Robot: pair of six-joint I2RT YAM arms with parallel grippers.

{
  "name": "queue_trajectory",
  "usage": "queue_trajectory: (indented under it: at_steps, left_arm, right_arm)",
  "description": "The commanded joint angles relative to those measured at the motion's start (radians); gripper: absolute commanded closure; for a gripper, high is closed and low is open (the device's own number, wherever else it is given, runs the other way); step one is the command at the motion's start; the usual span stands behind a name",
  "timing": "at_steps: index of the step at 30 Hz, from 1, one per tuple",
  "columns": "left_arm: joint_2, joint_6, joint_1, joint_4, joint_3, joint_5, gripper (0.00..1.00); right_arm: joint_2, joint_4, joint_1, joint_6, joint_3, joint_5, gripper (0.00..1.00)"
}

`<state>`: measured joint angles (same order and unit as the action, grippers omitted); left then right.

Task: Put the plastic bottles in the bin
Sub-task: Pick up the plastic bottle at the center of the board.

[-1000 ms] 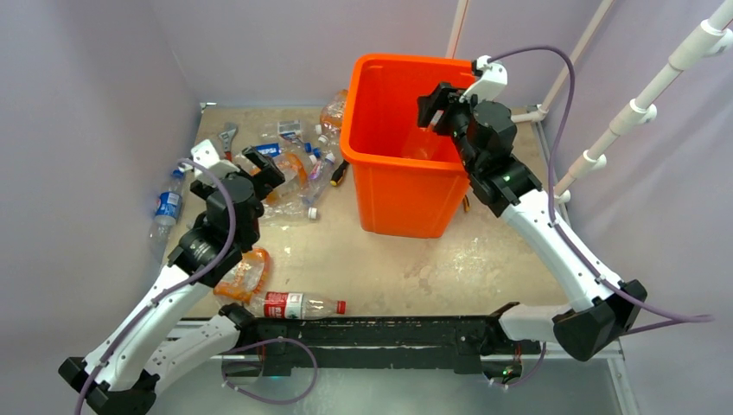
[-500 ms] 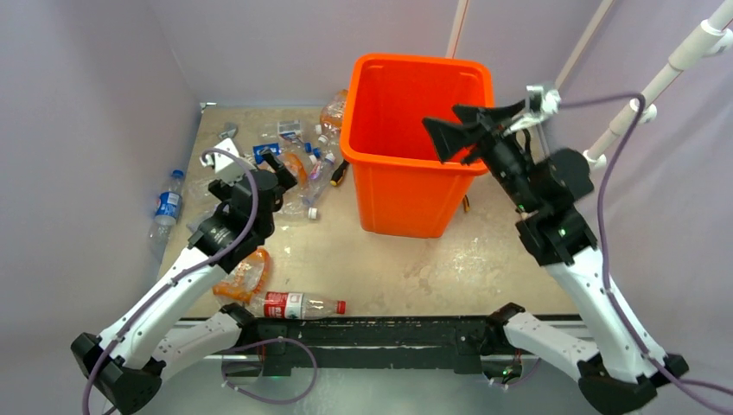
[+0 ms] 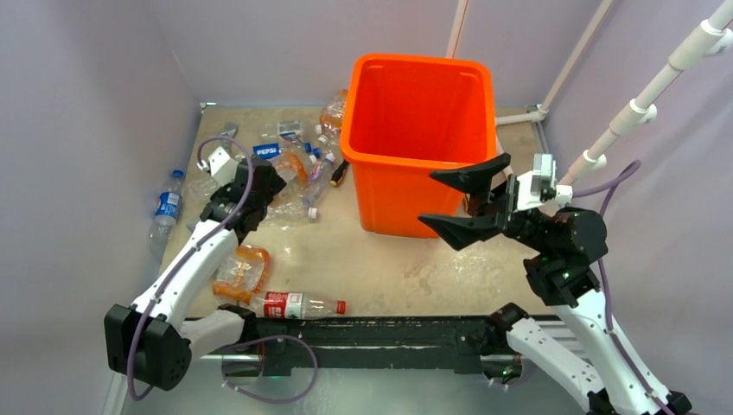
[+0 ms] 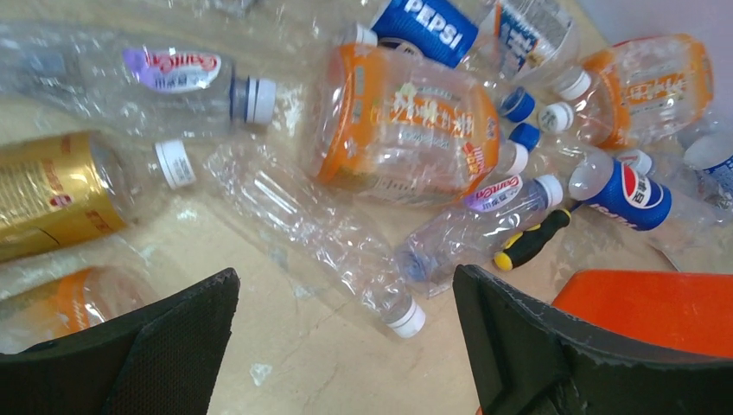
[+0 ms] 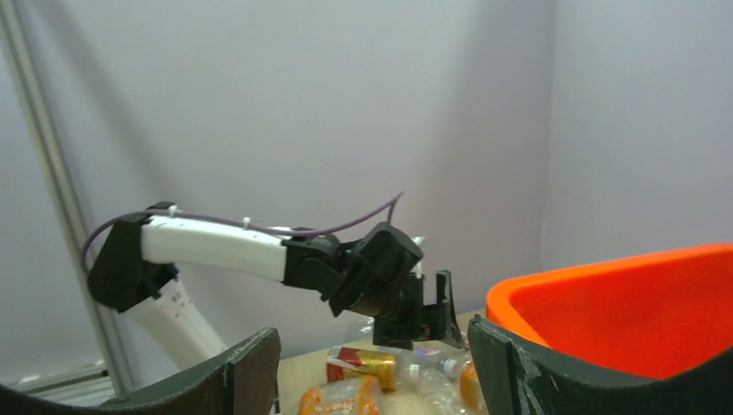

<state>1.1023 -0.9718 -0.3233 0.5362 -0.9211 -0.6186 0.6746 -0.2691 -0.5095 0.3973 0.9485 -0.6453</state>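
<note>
The orange bin (image 3: 406, 186) stands at the back middle, and its rim shows in the right wrist view (image 5: 631, 298). Several clear crushed bottles (image 3: 294, 169) lie in a pile to its left. My left gripper (image 3: 264, 183) hangs open and empty just above that pile. Between its fingers (image 4: 346, 346) I see bare table, with a clear white-capped bottle (image 4: 320, 233) just ahead. An orange-label bottle (image 4: 402, 121) and Pepsi bottles (image 4: 627, 194) lie beyond. My right gripper (image 3: 428, 199) is wide open and empty by the bin's front right wall (image 5: 372, 372).
A Pepsi bottle (image 3: 167, 205) lies at the left wall. An orange crushed bottle (image 3: 242, 270) and a red-label bottle (image 3: 298, 304) lie near the front edge. A yellow-and-black screwdriver (image 3: 340, 173) (image 4: 532, 246) lies beside the bin. White pipes (image 3: 640, 108) run at the right.
My right gripper has pulled back from over the bin and risen to its front right side, jaws open. My left arm has come down lower over the bottle pile.
</note>
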Motion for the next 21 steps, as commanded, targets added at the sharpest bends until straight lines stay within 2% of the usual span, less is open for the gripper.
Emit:
queue_trajectory:
  at_steps: [1,7,12,21]
  left_arm:
    - [0.033,-0.157,0.024,-0.023,0.034,0.126,0.08]
    - [0.145,-0.427,0.024,0.051,0.034,0.082,0.09]
    - [0.176,-0.574,0.024,-0.002,0.091,0.059,0.13]
    - [0.316,-0.579,0.038,-0.112,0.102,0.065,0.18]
  right_arm:
    - [-0.038,-0.077,0.002,0.026,-0.046,-0.097,0.17]
    - [-0.073,-0.072,0.002,0.041,-0.089,-0.075,0.17]
    - [-0.077,-0.047,0.002,0.043,-0.087,-0.086,0.17]
    - [-0.089,-0.031,0.002,0.042,-0.080,-0.093,0.17]
